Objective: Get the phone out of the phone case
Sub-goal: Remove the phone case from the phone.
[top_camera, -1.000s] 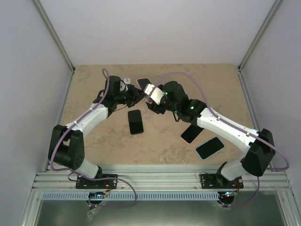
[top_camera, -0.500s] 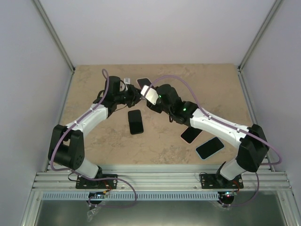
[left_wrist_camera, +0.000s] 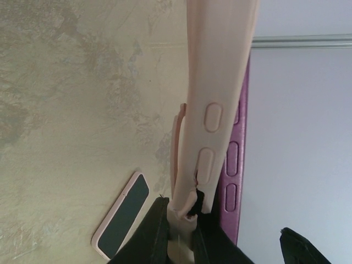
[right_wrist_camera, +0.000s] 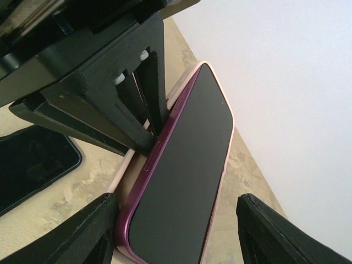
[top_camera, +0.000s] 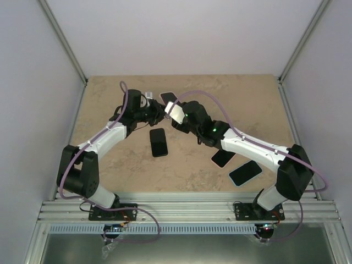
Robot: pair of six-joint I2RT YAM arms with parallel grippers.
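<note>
We have the left gripper clamped shut on the long side of the pink case, holding it on edge above the table. The purple phone lies between the fingers of our right gripper. It seems partly peeled out, its buttoned side bare beside the case wall while the far side looks seated. The right gripper is open: one finger is just beside the phone's edge and the other is apart from it.

If we close off-centre, we may pinch the case lip together with the phone, and both would come away as one. A hard pull could twist the case out of the left gripper's thin hold. The smooth glass might also slip, dropping the phone toward the spare phone lying below.
</note>
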